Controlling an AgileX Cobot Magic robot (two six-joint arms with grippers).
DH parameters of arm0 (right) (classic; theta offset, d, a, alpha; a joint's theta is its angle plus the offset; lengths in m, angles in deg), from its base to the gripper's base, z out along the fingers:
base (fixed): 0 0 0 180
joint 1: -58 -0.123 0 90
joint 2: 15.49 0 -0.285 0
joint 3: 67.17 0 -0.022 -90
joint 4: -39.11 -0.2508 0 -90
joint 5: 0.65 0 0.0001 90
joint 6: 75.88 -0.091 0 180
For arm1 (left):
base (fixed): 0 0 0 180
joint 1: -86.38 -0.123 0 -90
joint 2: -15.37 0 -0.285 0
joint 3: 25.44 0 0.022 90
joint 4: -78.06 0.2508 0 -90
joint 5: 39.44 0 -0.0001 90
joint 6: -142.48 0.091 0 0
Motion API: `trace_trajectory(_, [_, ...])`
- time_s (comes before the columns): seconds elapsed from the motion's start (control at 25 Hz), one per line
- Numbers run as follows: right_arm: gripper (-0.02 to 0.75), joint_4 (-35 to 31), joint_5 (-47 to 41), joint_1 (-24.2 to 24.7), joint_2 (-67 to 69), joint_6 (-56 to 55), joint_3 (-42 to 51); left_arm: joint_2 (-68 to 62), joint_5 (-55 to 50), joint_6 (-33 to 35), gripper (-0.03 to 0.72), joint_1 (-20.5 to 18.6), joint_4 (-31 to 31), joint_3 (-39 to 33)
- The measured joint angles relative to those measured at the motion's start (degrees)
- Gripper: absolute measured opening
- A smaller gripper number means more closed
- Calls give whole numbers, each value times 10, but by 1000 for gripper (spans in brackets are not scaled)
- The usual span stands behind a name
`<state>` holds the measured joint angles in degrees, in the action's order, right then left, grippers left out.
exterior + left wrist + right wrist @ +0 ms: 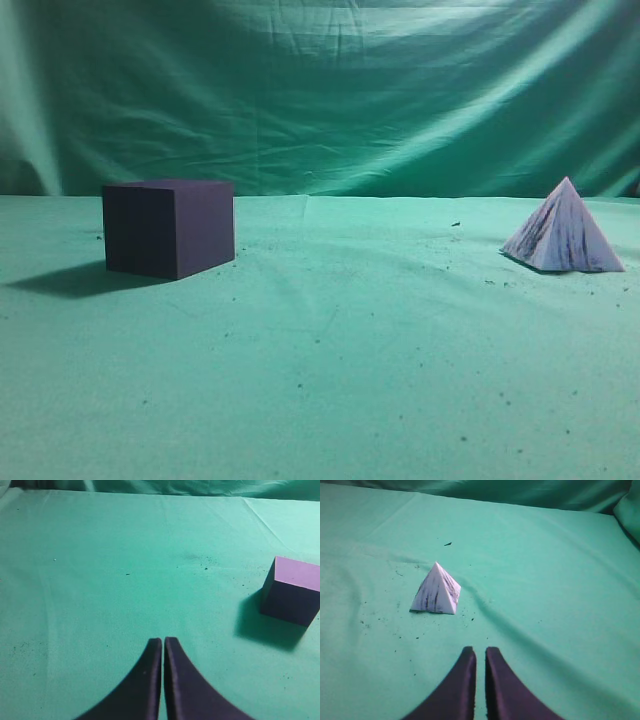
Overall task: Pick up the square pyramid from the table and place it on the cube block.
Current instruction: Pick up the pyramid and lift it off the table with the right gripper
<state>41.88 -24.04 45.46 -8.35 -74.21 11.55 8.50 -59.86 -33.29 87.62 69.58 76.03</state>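
The square pyramid (563,230), whitish-lavender with dark streaks, stands on the green table (340,340) at the right. It also shows in the right wrist view (436,591), ahead and left of my right gripper (480,651), which is shut and empty with a thin gap between its fingers. The cube block (169,227), dark purple, stands at the left. In the left wrist view the cube (291,590) sits ahead and far right of my left gripper (163,641), which is shut and empty. Neither gripper shows in the exterior view.
A green cloth backdrop (320,90) hangs behind the table. Small dark specks (395,625) lie scattered on the cloth around the pyramid. A fold in the cloth (520,630) runs right of the pyramid.
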Motion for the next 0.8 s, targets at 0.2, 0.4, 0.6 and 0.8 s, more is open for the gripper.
trace_trajectory(0.2, [77,0,0,0,0,0,0,0,0,0,0,0,0,0])
trace_trajectory(0.4, [77,0,0,0,0,0,1,0,0,0,0,0,0,0])
trace_trajectory(0.6, [77,0,1,0,0,0,1,0,0,0,0,0,0,0])
trace_trajectory(0.8, [77,1,1,0,0,0,1,0,0,0,0,0,0,0])
